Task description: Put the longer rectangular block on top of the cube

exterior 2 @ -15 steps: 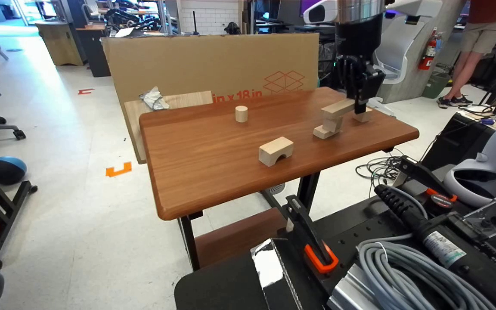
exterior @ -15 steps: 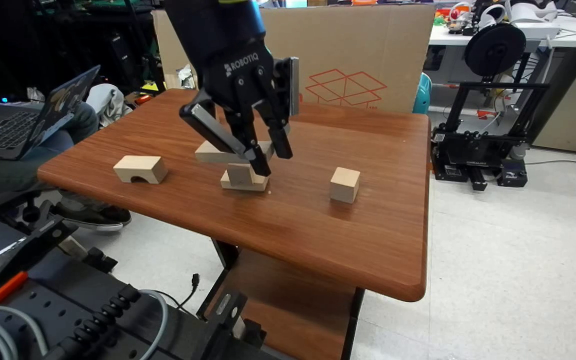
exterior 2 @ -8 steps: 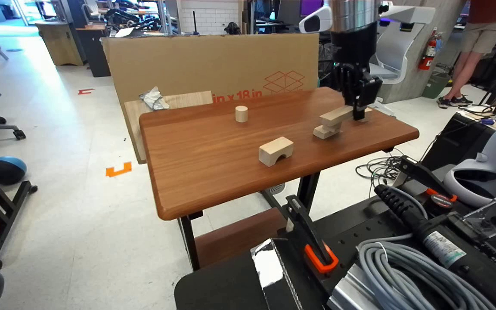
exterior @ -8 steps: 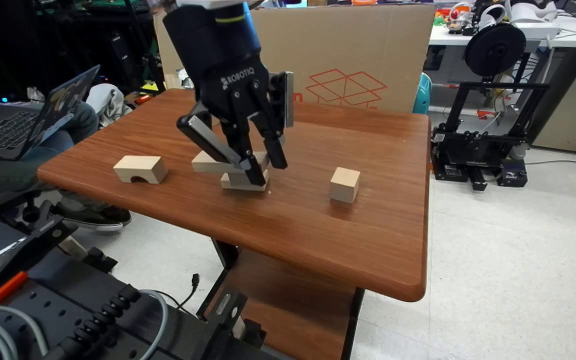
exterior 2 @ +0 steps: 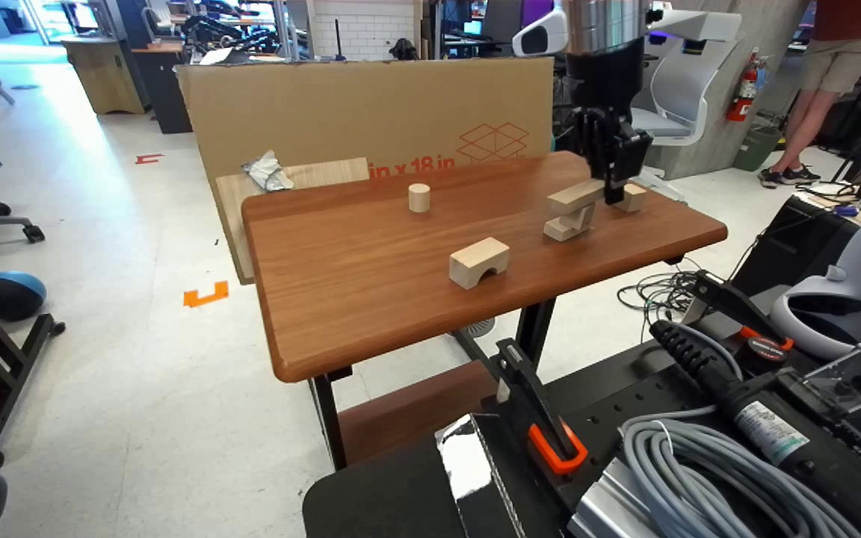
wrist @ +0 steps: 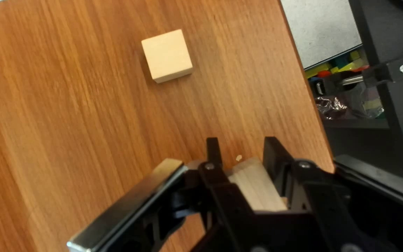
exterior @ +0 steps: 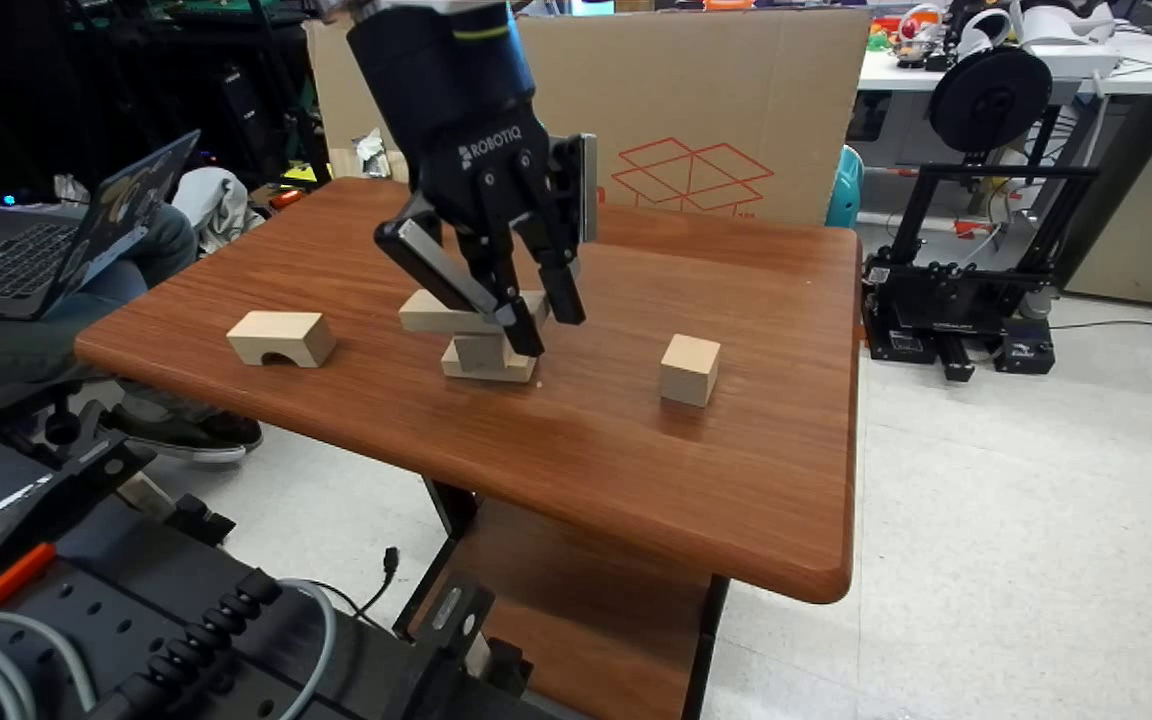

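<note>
The long, flat, pale wooden plank (exterior: 434, 317) is pinched in the black two-fingered gripper (exterior: 543, 329), over a small pale wooden block (exterior: 479, 352) on a flat pale wooden slab (exterior: 474, 375); whether plank and block touch is unclear. In the wrist view, a pale wooden cube (wrist: 166, 55) lies toward the plank's eleven o'clock, apart, on the brown wood-grain table (wrist: 82, 133).
</note>
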`<state>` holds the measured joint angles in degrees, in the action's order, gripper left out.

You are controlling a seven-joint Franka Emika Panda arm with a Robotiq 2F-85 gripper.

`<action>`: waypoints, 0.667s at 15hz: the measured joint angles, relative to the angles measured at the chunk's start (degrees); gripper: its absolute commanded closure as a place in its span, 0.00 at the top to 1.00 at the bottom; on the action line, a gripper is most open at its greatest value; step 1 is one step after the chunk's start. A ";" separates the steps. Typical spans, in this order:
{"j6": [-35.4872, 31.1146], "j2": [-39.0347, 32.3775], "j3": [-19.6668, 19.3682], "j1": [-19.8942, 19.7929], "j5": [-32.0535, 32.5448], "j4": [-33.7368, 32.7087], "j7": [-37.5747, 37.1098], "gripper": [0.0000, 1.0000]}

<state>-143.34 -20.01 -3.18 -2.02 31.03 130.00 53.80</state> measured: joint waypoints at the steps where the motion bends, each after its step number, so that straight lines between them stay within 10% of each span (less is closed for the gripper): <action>1: 0.10 -0.14 0.00 0.00 0.00 -0.10 -0.01 0.62; 6: 0.71 -0.90 0.00 0.00 0.44 -0.59 -1.40 0.97; 10: 0.55 -0.04 0.04 -0.07 -0.96 -1.10 -4.33 1.00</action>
<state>-142.79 -20.05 -3.14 -2.09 30.07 128.91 49.48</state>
